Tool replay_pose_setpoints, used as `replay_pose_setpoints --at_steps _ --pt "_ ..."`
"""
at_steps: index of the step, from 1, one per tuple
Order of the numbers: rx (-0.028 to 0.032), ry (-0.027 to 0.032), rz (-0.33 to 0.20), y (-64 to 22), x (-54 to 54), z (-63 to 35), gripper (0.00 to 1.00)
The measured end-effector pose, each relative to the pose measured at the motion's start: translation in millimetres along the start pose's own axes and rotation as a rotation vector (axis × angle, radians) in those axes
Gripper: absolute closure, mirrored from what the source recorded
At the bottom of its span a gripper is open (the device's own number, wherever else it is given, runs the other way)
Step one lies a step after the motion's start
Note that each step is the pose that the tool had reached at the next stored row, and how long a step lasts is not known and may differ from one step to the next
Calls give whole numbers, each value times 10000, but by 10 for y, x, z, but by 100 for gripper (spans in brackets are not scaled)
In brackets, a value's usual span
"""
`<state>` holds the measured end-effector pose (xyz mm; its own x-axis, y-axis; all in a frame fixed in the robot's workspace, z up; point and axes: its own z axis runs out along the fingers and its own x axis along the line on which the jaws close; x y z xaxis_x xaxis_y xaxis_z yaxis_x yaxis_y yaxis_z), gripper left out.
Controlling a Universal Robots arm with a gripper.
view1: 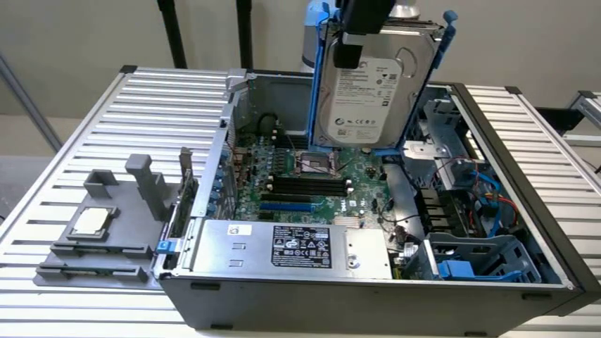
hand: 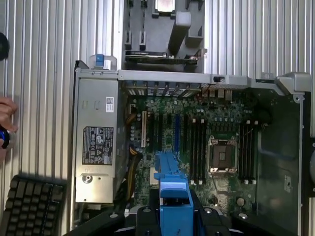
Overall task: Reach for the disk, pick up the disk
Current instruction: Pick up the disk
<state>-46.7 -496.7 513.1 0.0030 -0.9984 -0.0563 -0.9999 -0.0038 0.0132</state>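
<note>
**Disk held upright above the open computer case**

Exterior view: the black gripper (view1: 362,32) is clamped on the top edge of the disk (view1: 368,88), a flat silver hard drive with a white printed label and blue plastic carrier rails along its sides. The disk hangs upright in the air, label facing the camera, over the far half of the open grey computer case (view1: 376,299), clear of the green motherboard (view1: 310,179) below it. Inside the case, along its near edge, lies the big silver box with a black label (view1: 291,246). The case stands on a ribbed metal tabletop (view1: 169,98). Near the tabletop's edge on the exterior view's left sits a grey plastic fixture (view1: 108,225) carrying a small square silver CPU chip (view1: 91,220).

Wrist view: the disk's blue rail (hand: 173,189) shows edge-on between the gripper's black jaws, with the motherboard (hand: 197,137) beneath. A black keyboard (hand: 29,206) lies on the tabletop beside the case, and a person's hand (hand: 6,120) is near it.
</note>
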Motion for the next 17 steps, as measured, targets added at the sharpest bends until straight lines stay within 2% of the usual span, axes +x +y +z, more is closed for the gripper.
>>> replay_pose_setpoints --at_steps 17 --pt "0 0 -1 -649 361 -5 67"
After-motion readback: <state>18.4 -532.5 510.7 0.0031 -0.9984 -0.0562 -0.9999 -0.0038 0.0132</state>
